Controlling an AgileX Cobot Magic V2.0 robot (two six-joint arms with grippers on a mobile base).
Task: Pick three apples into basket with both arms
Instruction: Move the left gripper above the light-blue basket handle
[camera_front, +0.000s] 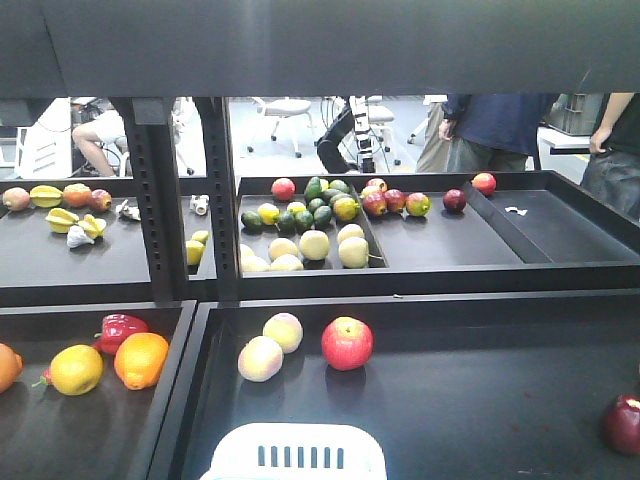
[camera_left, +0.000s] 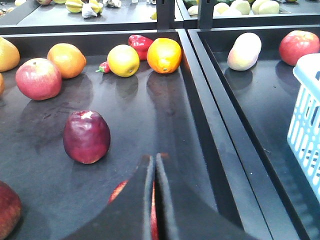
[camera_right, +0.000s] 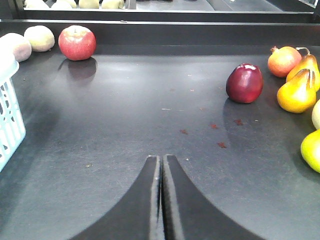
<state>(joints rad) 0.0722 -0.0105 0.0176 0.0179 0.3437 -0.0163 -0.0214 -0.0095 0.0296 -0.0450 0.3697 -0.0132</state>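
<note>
Maroon apple (camera_left: 86, 136) lies left of centre before the left gripper (camera_left: 154, 159), a dark red apple (camera_right: 244, 83) upper right of the right gripper (camera_right: 161, 159); both claws, pinched together and empty, should spread wide before straddling them; the basket (camera_front: 300, 435) sits bottom centre.

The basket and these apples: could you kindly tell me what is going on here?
Two robot hands are to put apples in the basket. Both are shut, gripping nothing. The left hand hangs near a dark red apple; the right hand faces a maroon apple farther off.
</note>
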